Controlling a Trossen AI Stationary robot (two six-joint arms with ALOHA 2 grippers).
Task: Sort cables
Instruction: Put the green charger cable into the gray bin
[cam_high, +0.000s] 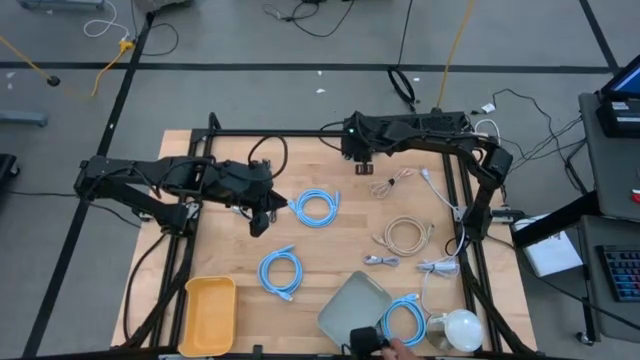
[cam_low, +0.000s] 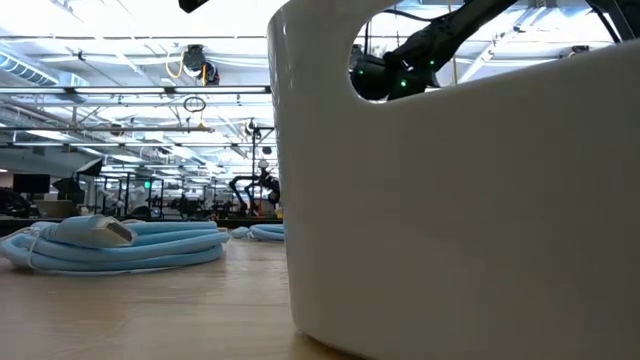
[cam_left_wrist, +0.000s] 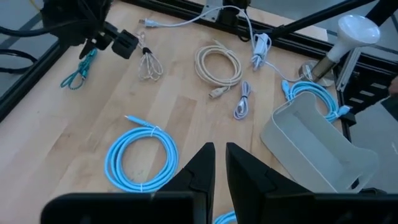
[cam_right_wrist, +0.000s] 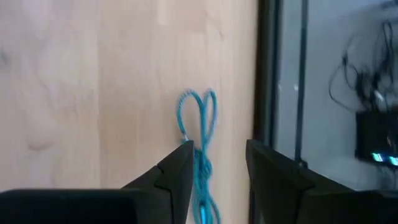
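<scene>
Three light-blue coiled cables (cam_high: 315, 207)

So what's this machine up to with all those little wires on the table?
It is sorting small coiled cables. The right gripper is at the table's far edge, fingers open on either side of a thin teal cable, not gripping it. The left gripper waits shut near a light-blue loop. A yellow bin and a grey bin stand at the near edge, with other cables spread between.

light-blue cable (cam_left_wrist: 140, 156) lies beside beige cable (cam_left_wrist: 218, 64) and grey bin (cam_left_wrist: 318, 147).
</scene>
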